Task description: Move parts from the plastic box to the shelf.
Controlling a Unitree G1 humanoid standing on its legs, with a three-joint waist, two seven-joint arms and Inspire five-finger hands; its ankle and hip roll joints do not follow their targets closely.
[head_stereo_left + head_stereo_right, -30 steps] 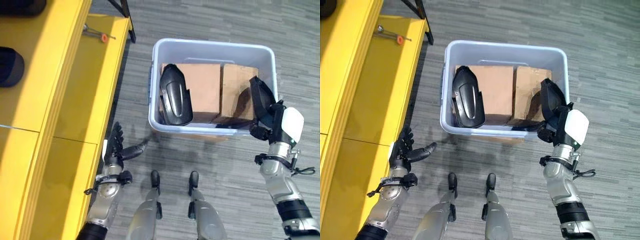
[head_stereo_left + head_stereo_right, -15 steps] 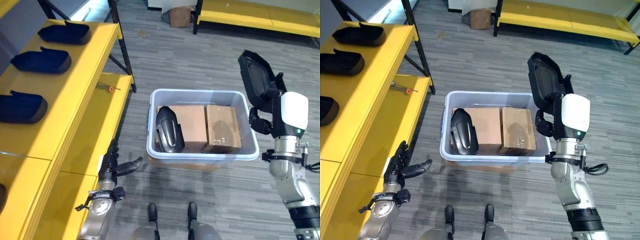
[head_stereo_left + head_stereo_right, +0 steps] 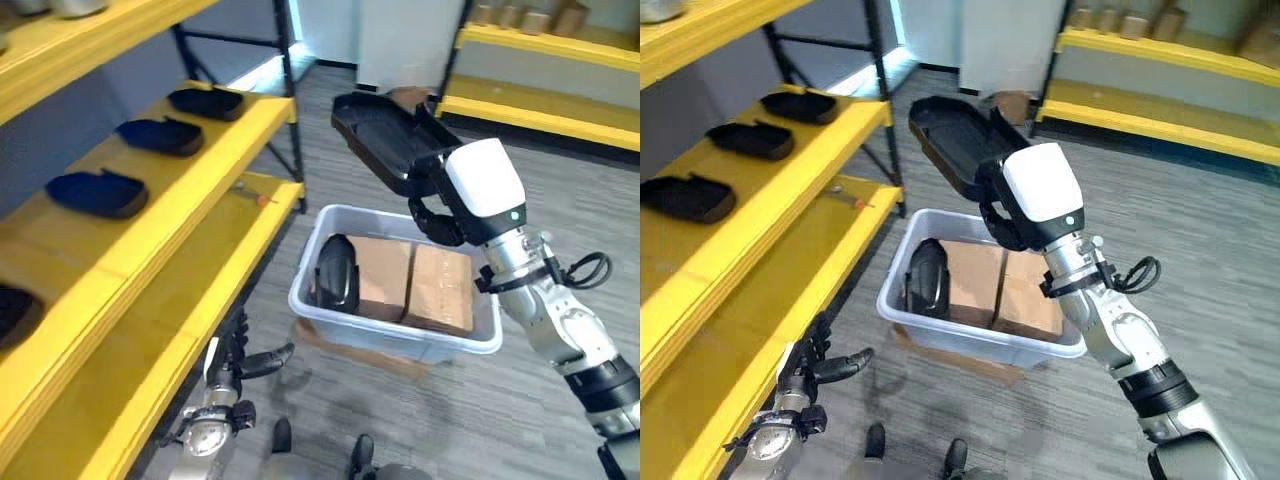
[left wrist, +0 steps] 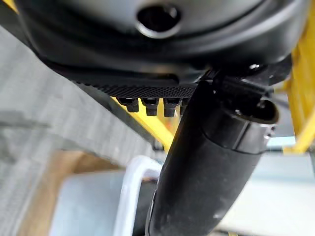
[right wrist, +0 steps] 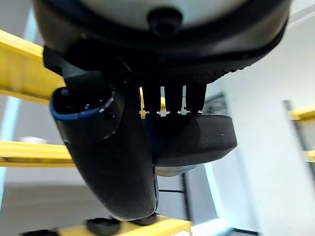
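Right hand (image 3: 432, 205) clenched on black part (image 3: 385, 138), held high above plastic box (image 3: 395, 335). Several black parts already on shelf. One part (image 3: 336, 272) left in box beside two cardboard boxes (image 3: 412, 285). Left hand (image 3: 240, 362) low, released, empty.

Shelf (image 3: 150, 215) left of plastic box (image 3: 395, 340), two cartons (image 3: 415, 285) and one part (image 3: 335, 272) inside
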